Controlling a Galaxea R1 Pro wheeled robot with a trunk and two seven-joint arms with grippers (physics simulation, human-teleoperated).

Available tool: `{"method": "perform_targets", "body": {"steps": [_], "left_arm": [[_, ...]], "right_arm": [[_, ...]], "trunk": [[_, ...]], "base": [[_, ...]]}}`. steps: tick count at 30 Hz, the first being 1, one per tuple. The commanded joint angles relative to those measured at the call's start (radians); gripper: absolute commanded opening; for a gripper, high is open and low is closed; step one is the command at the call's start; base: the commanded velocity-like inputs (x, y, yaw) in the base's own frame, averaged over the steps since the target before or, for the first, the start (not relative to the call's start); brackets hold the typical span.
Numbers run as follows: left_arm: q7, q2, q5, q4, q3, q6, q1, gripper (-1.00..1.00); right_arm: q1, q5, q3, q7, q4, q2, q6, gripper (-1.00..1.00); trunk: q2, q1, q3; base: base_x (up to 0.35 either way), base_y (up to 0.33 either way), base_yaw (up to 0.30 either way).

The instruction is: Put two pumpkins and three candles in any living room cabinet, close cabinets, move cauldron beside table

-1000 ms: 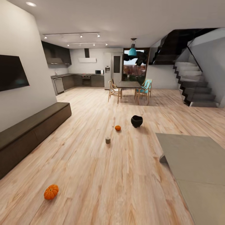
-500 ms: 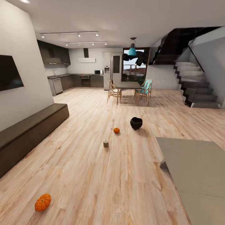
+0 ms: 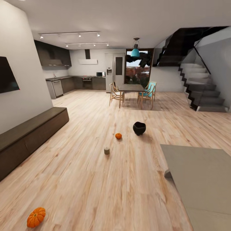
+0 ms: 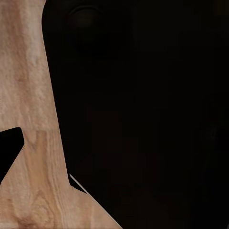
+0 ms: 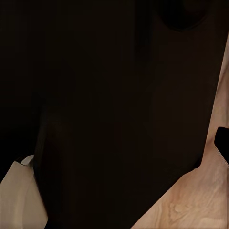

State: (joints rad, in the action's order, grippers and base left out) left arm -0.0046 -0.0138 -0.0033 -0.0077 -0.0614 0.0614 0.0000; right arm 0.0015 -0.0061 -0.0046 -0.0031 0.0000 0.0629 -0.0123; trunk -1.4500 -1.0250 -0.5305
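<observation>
One orange pumpkin [image 3: 36,217] lies on the wood floor at the near left. A second, smaller-looking pumpkin [image 3: 118,136] sits mid-floor, left of the black cauldron [image 3: 139,128]. A single beige candle [image 3: 106,150] stands a little nearer than that pumpkin. The long dark cabinet [image 3: 29,134] runs along the left wall with its fronts shut. The grey-olive table [image 3: 199,173] fills the near right. Both wrist views show a dark mass over wood floor, with a black wedge [image 4: 9,152] and another black wedge [image 5: 222,143] at their edges; I cannot tell whether these are fingers.
A dark TV [image 3: 7,75] hangs above the cabinet. Beyond the open floor stand a dining table with chairs [image 3: 131,93], a kitchen [image 3: 73,81] at the back left, and a staircase [image 3: 200,93] at the right.
The whole head view has shifted: the near pumpkin, the cabinet and the TV slid toward the left edge, so the camera moved. The things on the floor have not moved.
</observation>
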Motion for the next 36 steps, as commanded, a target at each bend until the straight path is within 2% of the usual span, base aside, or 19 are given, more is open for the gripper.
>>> {"method": "perform_targets", "body": {"steps": [1, 36], "left_arm": [[0.0, 0.0, 0.0, 0.0, 0.0, 0.0, 0.0, 1.0], [0.0, 0.0, 0.0, 0.0, 0.0, 0.038, 0.0, 1.0]], "right_arm": [[0.0, 0.0, 0.0, 0.0, 0.0, 0.0, 0.0, 1.0], [0.0, 0.0, 0.001, 0.0, 0.0, 0.001, 0.0, 1.0]], "trunk": [[0.0, 0.0, 0.0], [0.0, 0.0, 0.0]], "base": [[0.232, 0.025, 0.0], [0.279, -0.014, 0.0]]}}
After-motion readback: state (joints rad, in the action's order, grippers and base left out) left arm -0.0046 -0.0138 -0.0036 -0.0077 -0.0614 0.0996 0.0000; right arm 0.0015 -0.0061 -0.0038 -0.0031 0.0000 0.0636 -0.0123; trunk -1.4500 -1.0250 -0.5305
